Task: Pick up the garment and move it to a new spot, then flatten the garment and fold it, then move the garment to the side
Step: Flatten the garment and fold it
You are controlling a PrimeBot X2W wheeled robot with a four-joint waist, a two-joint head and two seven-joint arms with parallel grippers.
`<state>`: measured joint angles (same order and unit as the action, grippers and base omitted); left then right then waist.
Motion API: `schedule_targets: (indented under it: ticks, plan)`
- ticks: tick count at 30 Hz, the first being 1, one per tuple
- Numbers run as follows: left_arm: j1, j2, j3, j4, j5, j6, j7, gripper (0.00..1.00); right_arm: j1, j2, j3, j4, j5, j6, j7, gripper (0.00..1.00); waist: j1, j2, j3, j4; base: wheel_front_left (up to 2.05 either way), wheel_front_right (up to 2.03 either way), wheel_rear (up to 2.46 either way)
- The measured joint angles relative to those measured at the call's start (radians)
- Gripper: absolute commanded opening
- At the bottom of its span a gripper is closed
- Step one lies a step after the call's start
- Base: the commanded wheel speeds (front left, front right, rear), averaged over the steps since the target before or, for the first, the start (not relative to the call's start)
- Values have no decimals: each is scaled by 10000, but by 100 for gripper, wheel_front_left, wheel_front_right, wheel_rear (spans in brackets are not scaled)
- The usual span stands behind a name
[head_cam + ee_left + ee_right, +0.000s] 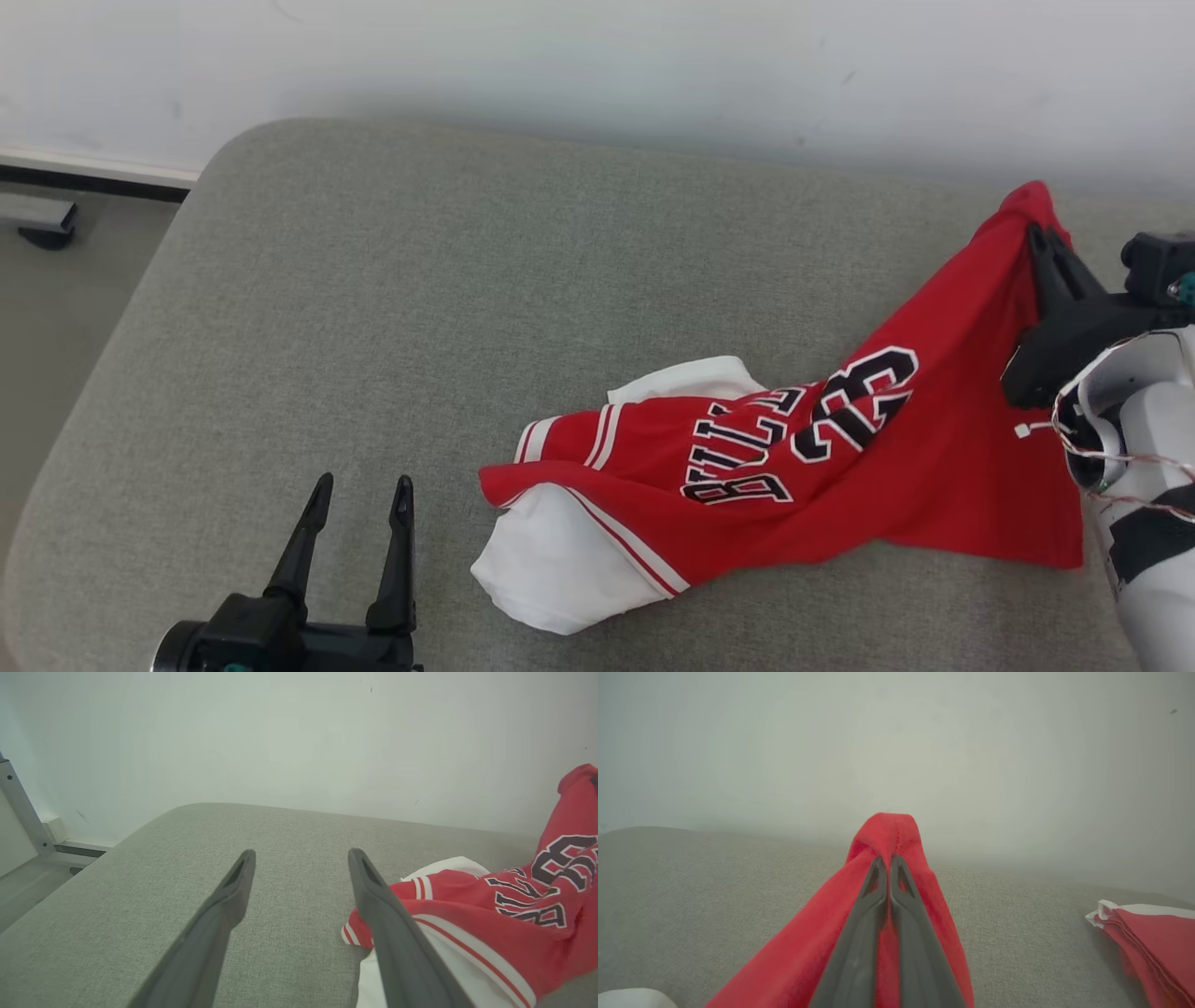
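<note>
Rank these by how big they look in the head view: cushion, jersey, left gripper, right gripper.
Largest: cushion.
Next: jersey.
Last: left gripper and right gripper, about alike, so not ranked against each other.

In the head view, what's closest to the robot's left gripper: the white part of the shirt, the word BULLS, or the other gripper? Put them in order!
1. white part: just right of the left gripper.
2. BULLS lettering: middle of the jersey.
3. right gripper: far right, jaws shut on the jersey's red edge.
</note>
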<state>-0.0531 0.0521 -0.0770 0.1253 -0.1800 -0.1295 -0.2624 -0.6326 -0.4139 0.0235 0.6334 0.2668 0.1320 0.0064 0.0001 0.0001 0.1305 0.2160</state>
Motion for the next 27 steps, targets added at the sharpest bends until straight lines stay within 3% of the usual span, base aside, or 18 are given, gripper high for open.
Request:
schedule_targets:
  ticks: [7, 8, 9, 18, 27]
  plan:
    - [-420, -2, -349, 65, -111, 0, -2, 100, -1432, -2, -40, 2284, -571, 0, -1335, 0, 0, 0, 519, 372, 0, 0, 0]
    - [-470, -2, -382, 84, -138, 0, -2, 100, -1600, 29, -61, 2558, -683, 0, -1478, 28, 0, 0, 590, 417, 0, 0, 0]
    - [-513, -2, -420, 104, -140, 0, -2, 100, -1758, 61, -79, 2853, -784, 0, -1574, 99, 0, 0, 658, 462, 0, 0, 0]
    - [-593, -4, -297, 180, -134, -15, 0, 100, -2410, 382, 339, 4339, -1095, 0, -2199, 100, -1, 0, 787, 512, 0, 0, 0]
    - [-174, 94, 270, 48, 31, -15, -2, 100, -1829, 259, 886, 3463, -236, 0, -2665, 100, -1, 0, 183, -94, 0, 0, 0]
